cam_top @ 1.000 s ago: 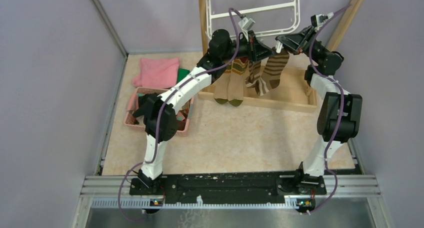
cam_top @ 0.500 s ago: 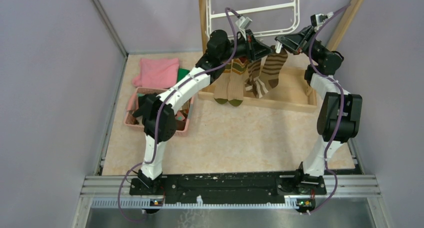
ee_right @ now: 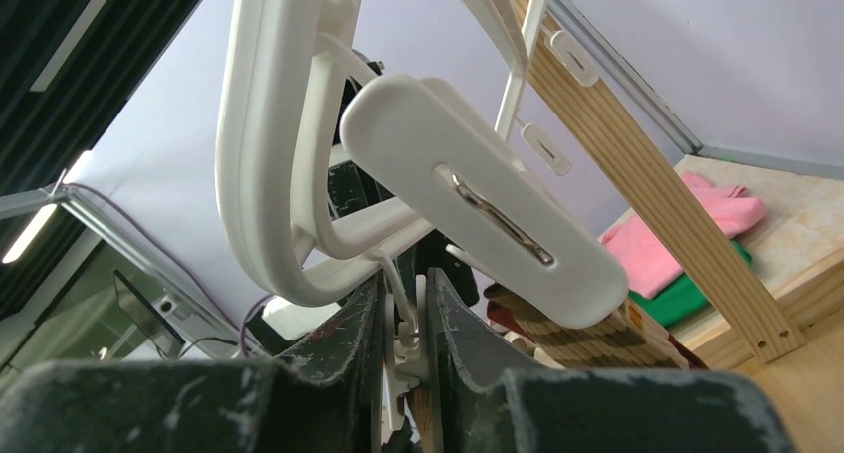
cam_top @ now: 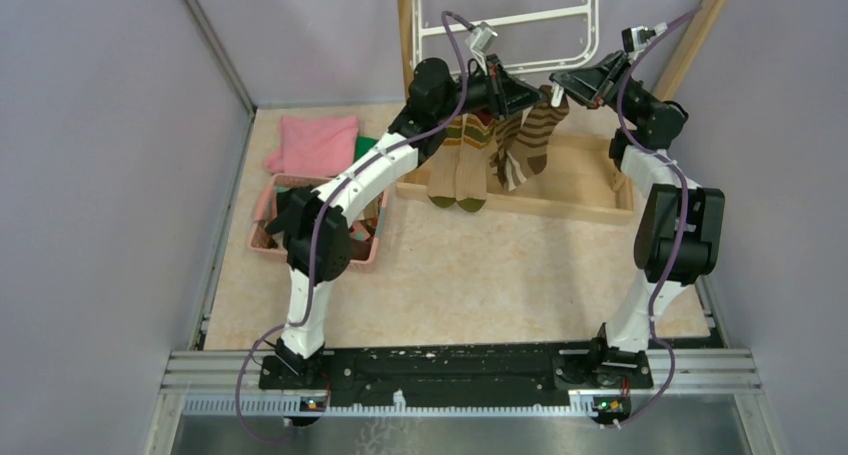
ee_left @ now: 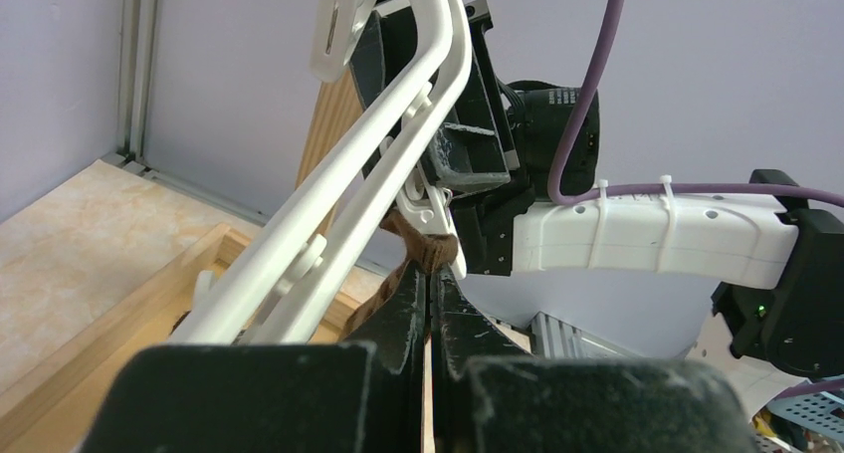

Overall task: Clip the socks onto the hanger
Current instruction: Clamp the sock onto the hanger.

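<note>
Up on the overhead cam: beige marbled tabletop, lilac walls all round. The white hanger hangs at the back, and its top is cut off by the picture edge. Under it the left gripper and right gripper meet at a brown-and-cream striped sock. A small white clip can be made out here.

Left wrist cam: claw clenched on the striped sock, right beside the hanger's rail.

Right wrist cam: claw pinched onto a small white clip.
</note>
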Motion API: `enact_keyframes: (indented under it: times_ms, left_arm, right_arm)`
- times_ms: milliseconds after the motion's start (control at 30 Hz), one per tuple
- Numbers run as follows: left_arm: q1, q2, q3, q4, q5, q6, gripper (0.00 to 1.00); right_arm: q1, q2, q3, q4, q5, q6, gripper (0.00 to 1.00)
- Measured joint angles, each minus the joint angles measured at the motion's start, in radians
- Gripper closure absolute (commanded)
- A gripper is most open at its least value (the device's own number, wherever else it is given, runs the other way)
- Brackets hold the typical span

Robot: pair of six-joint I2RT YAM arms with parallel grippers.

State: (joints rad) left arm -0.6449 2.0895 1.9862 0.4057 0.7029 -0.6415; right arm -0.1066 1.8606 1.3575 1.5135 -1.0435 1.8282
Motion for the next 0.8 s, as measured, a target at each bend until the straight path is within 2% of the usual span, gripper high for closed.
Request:
enact_keyframes:
  times_ms: [367,433,533,700,800]
  left_arm:
    - [0.010,0.000,0.000,0.036,0.015,-0.054,1.00]
    - [0.010,0.000,0.000,0.037,0.015,-0.060,1.00]
    - [0.010,0.000,0.000,0.043,0.019,-0.064,1.00]
    - [0.010,0.000,0.000,0.059,0.033,-0.071,1.00]
    - [0.009,0.000,0.000,0.063,0.038,-0.072,1.00]
  right_arm:
    - [0.000,0.000,0.000,0.001,-0.003,-0.011,0.79]
    - [0.000,0.000,0.000,0.001,-0.004,-0.011,0.72]
    - [0.000,0.000,0.000,-0.002,-0.005,-0.011,0.57]
    - [0.005,0.000,0.000,-0.003,-0.010,-0.011,0.53]
    - [0.008,0.000,0.000,-0.003,-0.010,-0.011,0.47]
